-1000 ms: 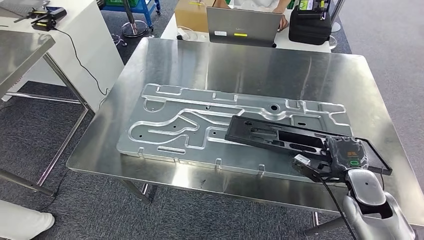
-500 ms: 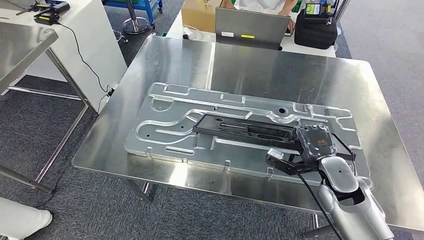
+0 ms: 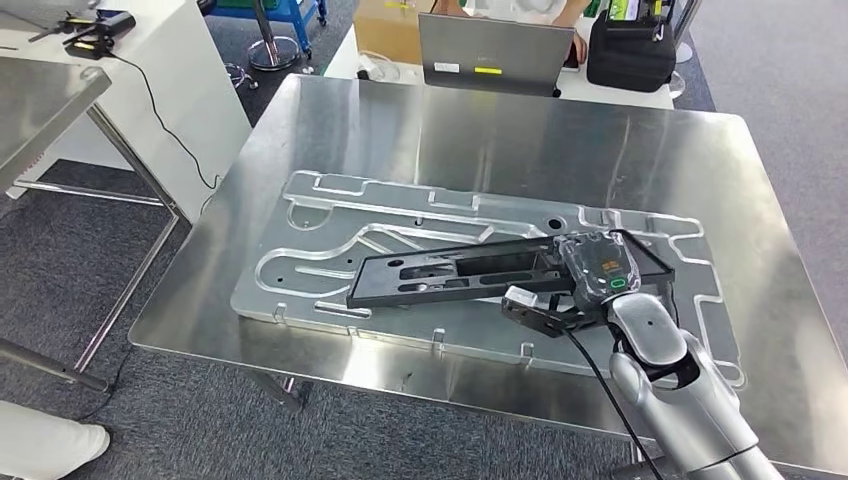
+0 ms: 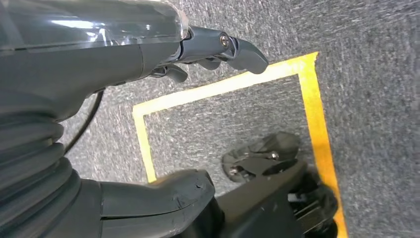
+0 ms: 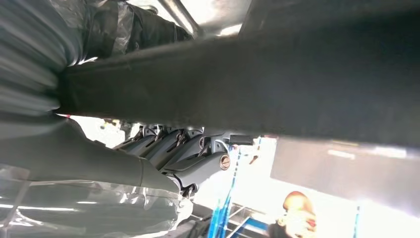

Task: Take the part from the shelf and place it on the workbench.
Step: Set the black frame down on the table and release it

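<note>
One black part (image 3: 470, 272) over grooved plate (image 3: 320, 200) on workbench (image 3: 520, 130) | right hand (image 3: 597, 272) grips its end | left hand (image 4: 218, 47) holds nothing, fingers apart | one laptop (image 3: 490, 55), one black bag (image 3: 628, 50) beyond

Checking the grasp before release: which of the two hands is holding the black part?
The right hand grips the black part over the workbench; the left hand holds nothing.

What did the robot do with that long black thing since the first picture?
The right hand carried the black part leftward across the workbench, from the right edge to over the middle of the silver grooved plate, and swung its far end nearer the robot. The hand kept its grip throughout. The plate, laptop and black bag stayed put.
</note>
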{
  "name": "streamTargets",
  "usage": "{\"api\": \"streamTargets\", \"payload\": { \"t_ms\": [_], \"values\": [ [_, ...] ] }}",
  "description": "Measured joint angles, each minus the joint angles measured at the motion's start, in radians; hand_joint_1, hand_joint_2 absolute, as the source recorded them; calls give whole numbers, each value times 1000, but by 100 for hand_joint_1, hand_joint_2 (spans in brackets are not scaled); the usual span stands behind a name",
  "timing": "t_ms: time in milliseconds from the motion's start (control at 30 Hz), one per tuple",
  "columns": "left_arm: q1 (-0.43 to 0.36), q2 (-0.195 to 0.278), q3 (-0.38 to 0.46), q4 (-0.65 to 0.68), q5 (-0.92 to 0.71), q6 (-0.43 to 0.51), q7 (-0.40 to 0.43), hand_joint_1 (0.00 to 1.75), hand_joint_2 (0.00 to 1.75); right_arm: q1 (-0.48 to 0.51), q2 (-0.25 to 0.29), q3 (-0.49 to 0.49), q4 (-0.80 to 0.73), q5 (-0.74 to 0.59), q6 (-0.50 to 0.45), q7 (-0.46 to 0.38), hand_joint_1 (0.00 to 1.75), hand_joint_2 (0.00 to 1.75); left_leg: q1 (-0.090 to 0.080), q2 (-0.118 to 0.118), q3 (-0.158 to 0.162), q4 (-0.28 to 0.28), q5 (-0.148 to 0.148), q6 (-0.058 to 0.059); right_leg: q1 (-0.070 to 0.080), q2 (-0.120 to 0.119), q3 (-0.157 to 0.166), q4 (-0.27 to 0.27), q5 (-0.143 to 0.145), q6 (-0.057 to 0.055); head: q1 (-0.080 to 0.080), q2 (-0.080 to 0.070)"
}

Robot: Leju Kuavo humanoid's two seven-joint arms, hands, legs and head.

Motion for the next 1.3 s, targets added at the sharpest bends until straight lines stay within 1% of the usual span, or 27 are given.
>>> {"api": "streamTargets", "payload": {
  "t_ms": [67,100,133,167,233,267,300,367,433,500,533,600,633,667,700,733,767,833,867,933,1000,1067,1133,1167,1200,1233,1300],
  "values": [
    [2,0,0,0,4,1,1,0,175,9,-4,-1,6,-4,-4,5,175,175,2,1,-71,136,-52,-4,3,-2,2,0,-3,-6,0,0],
    [4,0,0,0,4,2,1,0,175,15,-5,-2,9,-6,-4,5,175,175,3,1,-95,177,-57,-4,4,-2,4,0,-5,-8,0,0],
    [7,0,0,0,5,2,2,0,175,22,-7,-3,12,-7,-5,6,175,175,3,1,-103,181,-42,-3,5,-1,7,1,-7,-8,0,0],
    [8,0,0,0,5,3,2,0,175,27,-7,-5,14,-7,-5,6,175,175,3,1,-90,144,-9,0,5,0,11,1,-9,-7,0,0],
    [9,0,0,0,6,4,3,0,175,33,-8,-10,15,-7,-6,6,175,175,2,1,-38,24,65,9,6,2,21,1,-15,-4,0,0],
    [9,1,0,0,6,4,3,0,175,33,-8,-11,16,-7,-6,6,175,175,2,1,-20,-17,87,12,6,2,24,1,-16,-3,0,0],
    [9,1,0,0,6,4,3,0,175,33,-8,-11,16,-7,-6,6,175,175,2,1,-11,-38,97,13,6,2,25,1,-17,-2,0,0],
    [8,1,0,0,6,4,3,0,175,33,-9,-12,17,-7,-7,6,175,175,0,0,0,-61,97,16,7,3,25,1,-18,1,0,0],
    [9,2,0,0,6,4,2,0,175,36,-13,-16,19,-7,-9,9,87,175,-2,0,17,-96,95,26,9,4,26,-2,-19,17,0,0],
    [9,3,1,0,8,4,-1,0,175,42,-19,-24,21,-7,-11,18,0,175,0,1,26,-117,98,39,9,3,18,20,-39,34,0,0],
    [9,3,1,0,9,3,-2,0,131,45,-21,-29,21,-8,-12,21,0,175,2,2,29,-121,100,43,8,3,4,53,-60,37,0,0],
    [8,3,1,0,10,1,-3,0,44,58,-24,-44,24,-9,-13,25,0,175,1,2,29,-122,101,48,7,3,-57,181,-123,44,0,0],
    [9,3,1,0,11,-1,-3,0,0,67,-24,-51,25,-10,-15,25,0,175,1,2,28,-122,100,48,7,3,-89,241,-145,46,0,0],
    [10,3,1,0,13,-3,-3,0,0,77,-24,-59,27,-10,-16,25,0,175,0,2,29,-121,99,48,7,2,-111,280,-151,49,0,0],
    [11,3,1,0,16,-4,-4,0,0,86,-24,-65,28,-10,-18,25,0,175,0,1,30,-120,98,48,6,2,-110,272,-134,49,0,0],
    [12,2,1,0,18,-5,-4,0,0,92,-25,-70,29,-10,-19,25,0,175,0,1,32,-119,97,47,4,2,-92,229,-101,49,0,0],
    [12,1,1,0,20,-6,-5,0,0,96,-25,-77,28,-10,-21,25,0,175,0,1,34,-117,94,44,3,1,-57,156,-61,48,0,0],
    [11,0,1,0,21,-9,-5,0,0,102,-27,-91,27,-9,-22,24,0,175,-2,0,35,-111,88,36,5,1,2,36,-15,40,0,0],
    [11,0,1,0,22,-11,-6,0,0,106,-29,-96,26,-9,-23,24,0,175,-4,0,35,-108,86,32,8,2,16,5,-8,35,0,0],
    [11,0,1,0,23,-14,-6,0,0,114,-31,-105,24,-8,-26,24,0,175,-6,-1,35,-108,84,23,11,4,16,-1,-9,22,0,0],
    [12,0,2,0,25,-16,-6,0,0,119,-31,-112,19,-8,-28,23,0,175,-5,0,32,-96,72,13,6,3,18,-6,-6,11,0,0],
    [11,0,2,0,29,-20,-6,0,0,122,-31,-117,15,-8,-28,22,0,175,-3,1,-2,-16,21,4,3,1,21,-10,-3,0,0,0],
    [12,0,2,0,34,-28,-6,0,0,125,-31,-121,15,-8,-30,21,0,175,0,1,-63,119,-45,-2,5,-3,20,-9,-2,-7,0,0],
    [13,0,3,0,37,-34,-6,0,0,127,-31,-123,15,-8,-32,19,0,175,1,1,-84,167,-62,-4,6,-4,19,-7,-1,-8,0,0],
    [14,0,4,0,41,-42,-7,0,0,130,-31,-126,14,-8,-34,17,0,175,1,1,-89,180,-58,-3,7,-5,17,-5,0,-8,0,0],
    [15,0,5,0,44,-50,-8,0,0,132,-31,-129,14,-7,-37,15,0,175,2,1,-74,151,-37,-2,7,-5,16,-3,0,-8,0,0],
    [14,0,7,0,49,-61,-13,0,0,137,-31,-136,11,-7,-39,13,0,175,1,1,-2,11,27,7,9,-4,13,1,1,-7,0,0]
  ]
}}
